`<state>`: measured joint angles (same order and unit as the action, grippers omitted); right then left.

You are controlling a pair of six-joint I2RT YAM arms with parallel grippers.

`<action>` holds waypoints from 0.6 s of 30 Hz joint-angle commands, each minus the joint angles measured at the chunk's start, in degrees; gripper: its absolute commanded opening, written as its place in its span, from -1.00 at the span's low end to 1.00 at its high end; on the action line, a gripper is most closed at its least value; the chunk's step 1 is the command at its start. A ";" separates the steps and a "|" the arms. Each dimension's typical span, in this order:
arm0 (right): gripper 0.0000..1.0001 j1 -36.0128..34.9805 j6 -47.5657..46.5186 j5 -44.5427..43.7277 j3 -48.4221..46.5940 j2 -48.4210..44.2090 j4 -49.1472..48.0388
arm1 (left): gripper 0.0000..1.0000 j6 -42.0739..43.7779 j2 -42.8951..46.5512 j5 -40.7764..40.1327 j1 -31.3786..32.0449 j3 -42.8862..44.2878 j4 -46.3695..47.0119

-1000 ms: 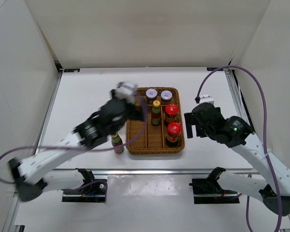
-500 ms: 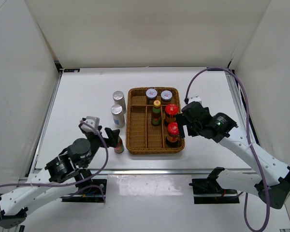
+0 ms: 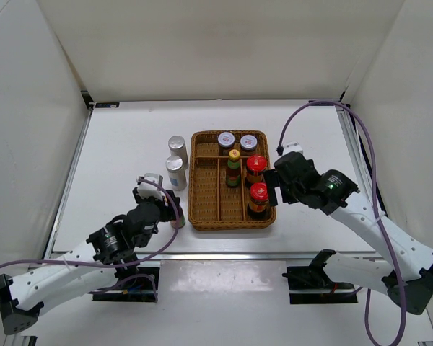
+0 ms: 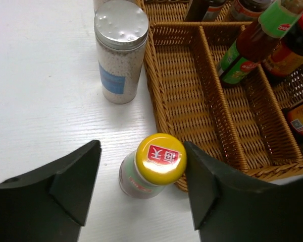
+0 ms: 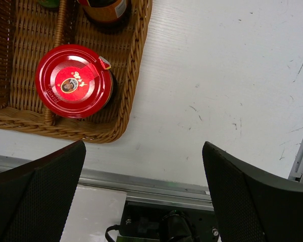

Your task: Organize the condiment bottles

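A yellow-capped bottle (image 4: pixel 160 157) stands on the table just left of the wicker tray (image 4: pixel 156 96). My left gripper (image 4: pixel 141 181) is open around it: the right finger touches the cap and the left finger stands apart. From above, this bottle (image 3: pixel 178 220) is partly hidden by the left gripper (image 3: pixel 167 211). Two silver-capped shakers (image 3: pixel 177 145) (image 3: pixel 175 171) stand left of the tray (image 3: pixel 231 225). In the tray are two grey-lidded jars (image 3: pixel 226 139), a yellow-capped bottle (image 3: pixel 233 167) and two red-lidded jars (image 3: pixel 260 196). My right gripper (image 3: pixel 278 186) hangs open and holds nothing.
In the right wrist view the right gripper (image 5: pixel 144 201) is over bare table, beside the tray's near right corner (image 5: pixel 126 101), with a red-lidded jar (image 5: pixel 73 80) inside it. A metal rail (image 5: pixel 192 179) runs along the table's front edge. White walls enclose the table.
My left arm has drawn back from the tray's far left side to the front bottle. Its jaws have narrowed around the bottle. The right gripper has shifted slightly toward the tray.
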<state>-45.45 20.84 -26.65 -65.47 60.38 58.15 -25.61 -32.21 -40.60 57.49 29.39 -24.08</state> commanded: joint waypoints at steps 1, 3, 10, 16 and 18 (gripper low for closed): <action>0.98 0.10 -0.80 -1.20 -0.88 -1.14 -0.05 | 0.48 -1.55 -0.83 -0.63 0.25 -0.82 1.22; 0.98 0.10 -0.80 -1.82 -0.88 -1.14 0.47 | 0.33 -2.07 -1.88 -0.10 0.25 -0.82 1.93; 0.98 0.10 -1.33 -2.35 -2.55 -1.14 1.00 | -0.55 3.09 -6.36 2.27 0.25 5.48 4.56; 0.98 0.10 -0.80 -2.88 -2.55 -1.14 1.53 | -0.77 8.20 -11.12 2.80 0.78 19.27 3.86; 0.98 0.10 -0.80 -2.88 -2.55 -1.67 2.05 | -0.77 9.95 -13.75 2.81 1.39 22.37 3.86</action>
<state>-45.45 20.34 -28.10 -65.89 60.03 59.11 -18.55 -45.63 -37.78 57.95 43.70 -26.33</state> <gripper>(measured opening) 0.993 0.491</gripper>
